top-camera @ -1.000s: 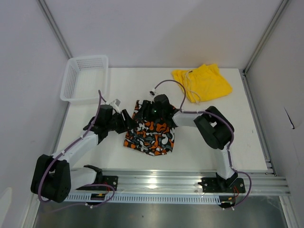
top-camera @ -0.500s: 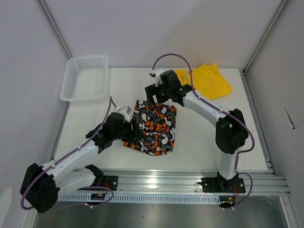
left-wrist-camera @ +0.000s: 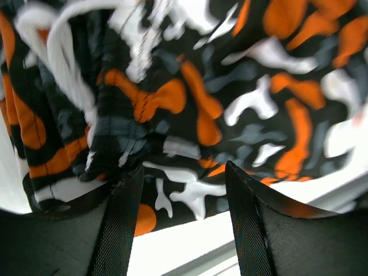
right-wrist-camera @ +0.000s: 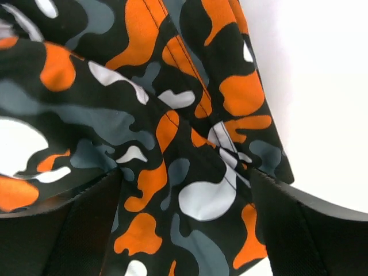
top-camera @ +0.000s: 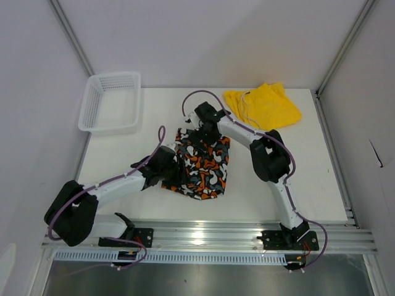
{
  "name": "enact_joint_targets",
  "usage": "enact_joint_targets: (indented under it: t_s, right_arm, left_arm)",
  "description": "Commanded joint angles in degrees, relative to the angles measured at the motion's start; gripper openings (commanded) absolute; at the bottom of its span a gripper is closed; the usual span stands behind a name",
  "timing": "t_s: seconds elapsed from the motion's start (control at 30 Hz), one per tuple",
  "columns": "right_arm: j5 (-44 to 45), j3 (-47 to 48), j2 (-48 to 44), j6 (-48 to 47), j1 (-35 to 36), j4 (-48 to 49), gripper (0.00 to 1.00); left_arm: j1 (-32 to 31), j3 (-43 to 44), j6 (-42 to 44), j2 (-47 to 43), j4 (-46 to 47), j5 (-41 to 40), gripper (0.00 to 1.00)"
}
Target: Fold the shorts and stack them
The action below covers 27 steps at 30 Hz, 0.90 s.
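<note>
Right wrist view: my right gripper (right-wrist-camera: 184, 192) stands spread wide over the far edge of the patterned shorts (right-wrist-camera: 144, 115), pinching nothing. The left gripper (left-wrist-camera: 181, 184) is parted too, its fingers at the left edge of the same cloth, and I see no fabric nipped between them. These shorts lie rumpled mid-table; the yellow shorts (top-camera: 265, 106) lie well apart at the far right. Both look light, limp and floppy, so I'd take hem or waistband corners, pinching through every layer. The white table (top-camera: 290, 185) looks smooth; cloth should slide. A mesh basket (top-camera: 111, 102) sits far left, and pale walls close in.
</note>
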Motion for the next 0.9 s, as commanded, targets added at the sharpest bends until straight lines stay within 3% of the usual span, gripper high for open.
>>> enact_joint_targets:
  t_s: [0.0,0.07,0.23,0.33,0.5,0.6,0.73,0.87]
  right_arm:
    - [6.15,6.31,3.44,-2.04,-0.87,-5.16,0.88]
    - [4.76,6.49,3.89,0.06,-1.57,-6.56,0.77]
    - [2.55,-1.38,0.04,9.72,-3.42,-7.09,0.77]
    - [3.08,-9.63,-5.32,18.16,-0.79,-8.32,0.76]
    - [-1.91,-25.83,-16.22,35.56,10.01,2.64,0.77]
    - [1.58,-28.49,-18.43,43.56,17.84,6.52,0.99]
    - [9.3,-27.17,-18.87,47.09,19.09,8.55,0.99]
    - [9.77,-30.41,-23.69,48.67,16.28,12.76,0.99]
  left_arm:
    - [0.39,2.0,1.85,3.68,1.69,-1.28,0.62]
    - [2.57,1.82,2.81,6.05,2.74,-0.32,0.62]
    - [7.68,4.19,5.89,10.28,3.1,0.48,0.62]
    - [8.83,8.49,7.39,14.58,2.13,-0.83,0.62]
    - [9.62,17.36,9.76,20.74,-1.12,-3.03,0.63]
    - [11.46,20.8,10.64,20.57,-3.4,-4.44,0.63]
    - [13.22,26.94,11.78,17.85,-7.88,-4.26,0.64]
    - [13.4,24.51,10.73,12.32,-9.47,-5.15,0.71]
